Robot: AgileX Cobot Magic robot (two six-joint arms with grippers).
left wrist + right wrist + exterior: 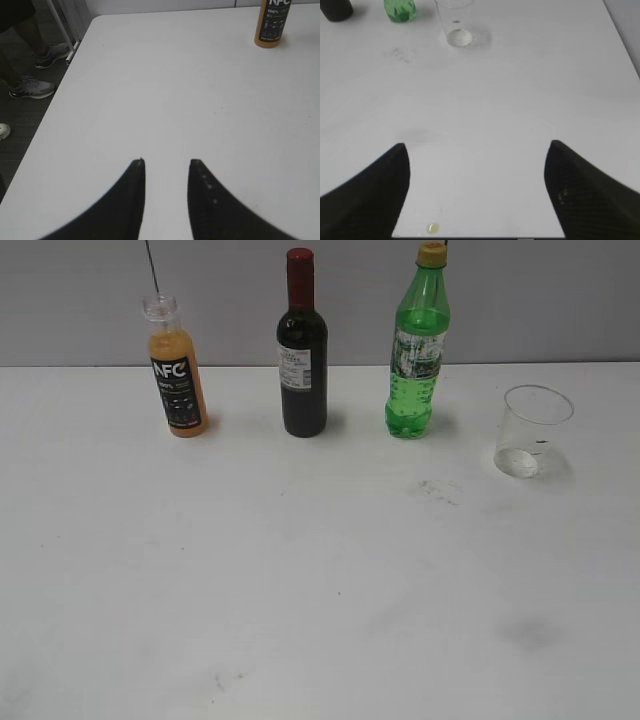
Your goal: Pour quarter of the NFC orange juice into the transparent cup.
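The NFC orange juice [177, 380] stands upright at the back left of the white table, uncapped, its clear neck empty. Its lower part shows at the top right of the left wrist view [272, 24]. The transparent cup [532, 430] stands empty at the right, and in the right wrist view [455, 21] at top centre. Neither gripper shows in the exterior view. My left gripper [166, 162] is open and empty over bare table, far short of the juice. My right gripper [476, 147] is wide open and empty, well short of the cup.
A dark wine bottle [301, 350] and a green soda bottle [418, 345] stand in the back row between juice and cup. The table's left edge [60, 95] drops to a floor with someone's shoes. A small yellowish spot [433, 228] lies near the front edge.
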